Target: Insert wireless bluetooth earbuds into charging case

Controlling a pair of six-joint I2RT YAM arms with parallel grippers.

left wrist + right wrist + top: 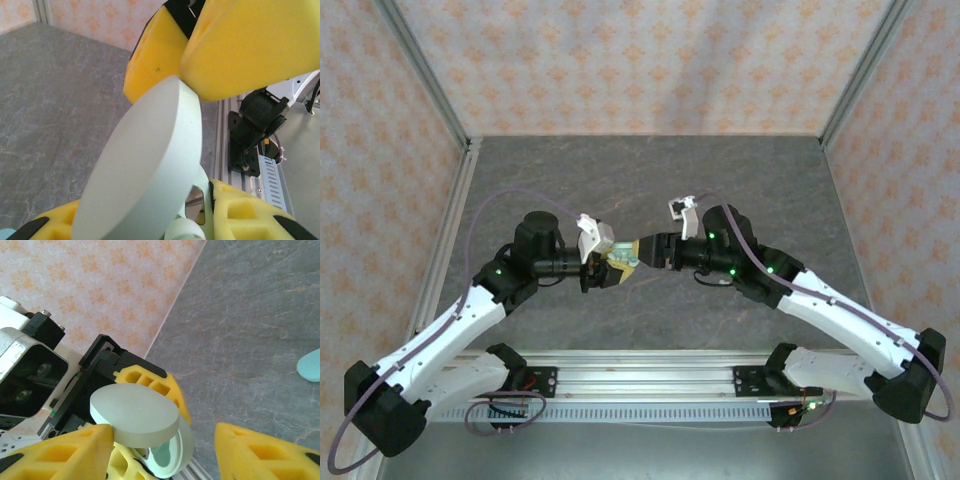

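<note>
The left arm (450, 325) and the right arm (840, 305) are sharing one build. Farthest back from each end effector, the long links are wearing glossy white shells and ending in bulky black base joints. Closer in, the joints are showing as matte black cylinders, with small green lights (712, 237) glowing on them. A thin lilac cable (520, 193) is running alongside each arm. Just behind the left end effector (618, 264) and the right end effector (644, 248), a white angular camera bracket (590, 235) is sitting. The fingers (60, 452) are showing as bright yellow wedges with moulded pockets, riding on black carriers. A silver-grey rounded housing (22, 365) is sitting behind the left one.
</note>
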